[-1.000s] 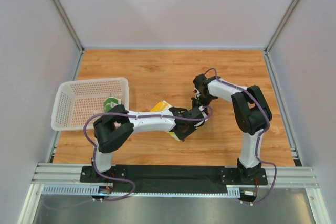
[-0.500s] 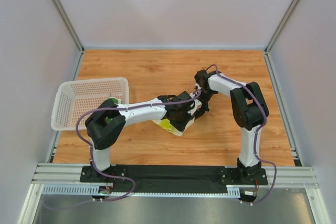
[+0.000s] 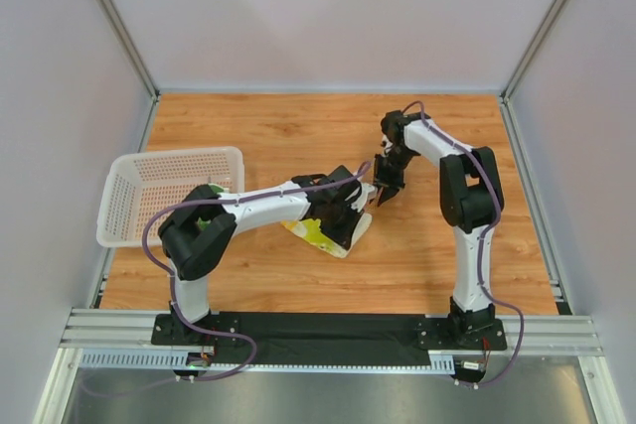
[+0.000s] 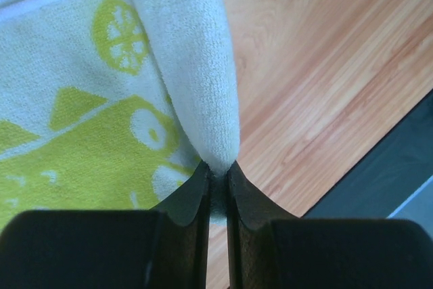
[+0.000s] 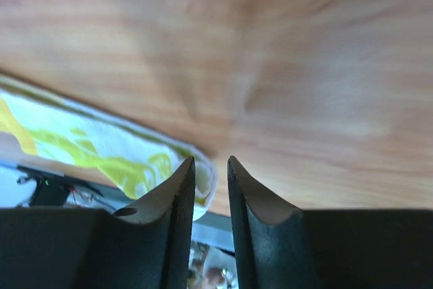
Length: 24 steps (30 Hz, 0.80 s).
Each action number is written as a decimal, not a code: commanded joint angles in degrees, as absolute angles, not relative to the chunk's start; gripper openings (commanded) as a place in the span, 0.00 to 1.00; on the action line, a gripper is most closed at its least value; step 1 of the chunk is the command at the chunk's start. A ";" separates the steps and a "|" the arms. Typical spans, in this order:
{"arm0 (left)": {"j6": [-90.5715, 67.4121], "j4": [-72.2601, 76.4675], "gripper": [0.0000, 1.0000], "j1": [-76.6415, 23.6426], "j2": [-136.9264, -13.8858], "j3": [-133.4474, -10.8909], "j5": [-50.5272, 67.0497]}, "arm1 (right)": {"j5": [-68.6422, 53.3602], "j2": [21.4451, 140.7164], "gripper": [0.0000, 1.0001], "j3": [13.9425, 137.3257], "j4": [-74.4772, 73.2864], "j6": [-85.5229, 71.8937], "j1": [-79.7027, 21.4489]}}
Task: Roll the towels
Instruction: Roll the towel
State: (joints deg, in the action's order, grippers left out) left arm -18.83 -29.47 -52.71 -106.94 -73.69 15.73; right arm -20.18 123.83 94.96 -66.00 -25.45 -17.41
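The lime-yellow towel [image 3: 314,235] with white prints lies partly folded on the wooden table, mostly under my left arm. My left gripper [image 3: 348,228] is shut on a raised fold of it. In the left wrist view the white underside [image 4: 196,65] runs down into the closed jaws of the left gripper [image 4: 216,170]. My right gripper [image 3: 382,194] hovers just right of the towel, jaws a narrow gap apart and empty [image 5: 211,164]. The towel's edge [image 5: 101,141] shows beside its left finger. The dark green towel [image 3: 210,194] sits rolled in the basket's near right corner.
The white mesh basket [image 3: 174,154] stands at the table's left side. White walls enclose the wooden table on three sides. A black rail with the arm bases [image 3: 328,330] runs along the near edge.
My left gripper has risen a little and turned with the towel fold in it. My right gripper has pulled away toward the back, off the towel.
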 commanded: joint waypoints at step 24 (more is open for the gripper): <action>-30.93 -17.58 0.09 -42.98 -108.63 -62.76 44.03 | -35.66 108.65 0.29 81.05 -50.29 -22.94 -11.25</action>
State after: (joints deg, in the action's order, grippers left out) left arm -27.51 -22.20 -44.23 -107.66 -64.16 37.30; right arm -27.00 113.56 83.77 -56.95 -23.86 -11.09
